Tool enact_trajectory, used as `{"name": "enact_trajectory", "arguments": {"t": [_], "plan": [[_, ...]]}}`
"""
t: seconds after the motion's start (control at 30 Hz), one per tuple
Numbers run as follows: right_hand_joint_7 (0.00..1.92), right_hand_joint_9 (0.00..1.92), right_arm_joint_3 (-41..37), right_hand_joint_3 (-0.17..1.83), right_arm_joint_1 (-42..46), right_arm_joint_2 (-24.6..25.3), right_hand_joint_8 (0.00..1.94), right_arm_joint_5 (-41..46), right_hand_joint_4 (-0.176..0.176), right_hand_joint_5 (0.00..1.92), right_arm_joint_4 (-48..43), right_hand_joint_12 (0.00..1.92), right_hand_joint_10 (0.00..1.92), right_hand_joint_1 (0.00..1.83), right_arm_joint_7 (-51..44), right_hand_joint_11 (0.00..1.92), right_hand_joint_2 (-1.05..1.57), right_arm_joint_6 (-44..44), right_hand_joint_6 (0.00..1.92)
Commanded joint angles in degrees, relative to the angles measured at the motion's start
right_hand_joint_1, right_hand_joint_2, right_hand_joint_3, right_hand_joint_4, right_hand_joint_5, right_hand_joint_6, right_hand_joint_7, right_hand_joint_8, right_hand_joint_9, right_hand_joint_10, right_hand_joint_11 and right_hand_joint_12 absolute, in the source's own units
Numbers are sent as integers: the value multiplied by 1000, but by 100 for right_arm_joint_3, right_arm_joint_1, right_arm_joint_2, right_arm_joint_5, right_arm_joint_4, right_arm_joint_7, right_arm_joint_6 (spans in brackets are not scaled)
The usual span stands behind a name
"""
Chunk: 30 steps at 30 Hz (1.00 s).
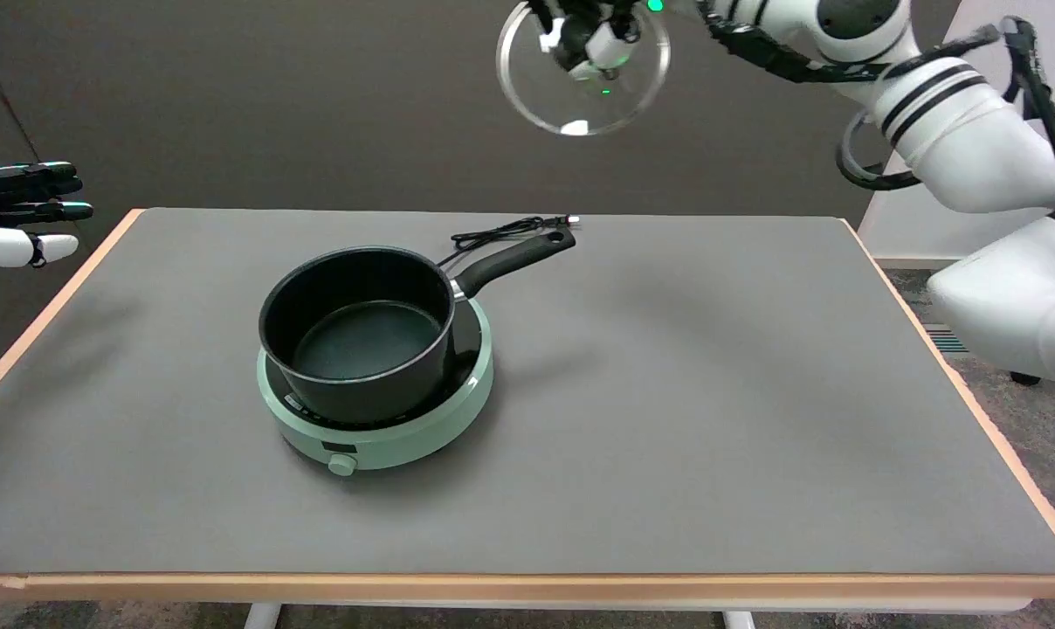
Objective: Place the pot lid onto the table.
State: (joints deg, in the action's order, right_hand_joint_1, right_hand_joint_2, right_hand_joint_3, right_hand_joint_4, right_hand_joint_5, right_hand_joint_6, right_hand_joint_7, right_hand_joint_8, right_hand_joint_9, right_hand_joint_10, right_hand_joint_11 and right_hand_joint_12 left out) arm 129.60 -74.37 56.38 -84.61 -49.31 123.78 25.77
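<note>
The right robot hand is high in the air beyond the far edge of the worktop, closed on the knob of the glass lid; its fingers bunch at the lid's centre, seen through the glass. The lid hangs tilted, its face turned toward the camera, so the hold is from the knob side and the rim swings free below. It is well clear of everything, which suggests the carry is under way and the setting-down is not yet begun.

The pot sits open on the green hotplate, left of the middle, its handle pointing to the far right, with a black cord coiled just behind it. That leaves the broad bare stretch on the right as the likely landing place, on the arm's own side and apart from handle and cord.

The lid will need levelling before it comes down, or the rim may strike first and slip or roll
</note>
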Motion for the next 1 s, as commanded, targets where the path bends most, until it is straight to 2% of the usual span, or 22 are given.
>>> {"name": "enact_trajectory", "arguments": {"t": [0.03,0.33,0.63,0.77,1.0], "plan": [[892,840,-1319,597,329,-325,1310,-548,176,560,1500,1918,1487,1358,-59,520,865,-220,1412],[896,840,-1971,591,758,-444,1301,-750,176,563,1925,1921,1484,1358,-163,515,866,416,1395],[893,837,-2014,590,1125,-531,1303,-692,176,543,2308,1921,1485,1356,-143,492,868,1182,1398],[854,826,-2081,541,1340,-561,1350,-684,176,541,2310,1921,1473,1348,-123,413,913,1294,1344],[844,817,-2286,539,1607,-609,1366,-663,176,529,2248,1921,1488,1346,-123,396,920,1371,1361]]}}
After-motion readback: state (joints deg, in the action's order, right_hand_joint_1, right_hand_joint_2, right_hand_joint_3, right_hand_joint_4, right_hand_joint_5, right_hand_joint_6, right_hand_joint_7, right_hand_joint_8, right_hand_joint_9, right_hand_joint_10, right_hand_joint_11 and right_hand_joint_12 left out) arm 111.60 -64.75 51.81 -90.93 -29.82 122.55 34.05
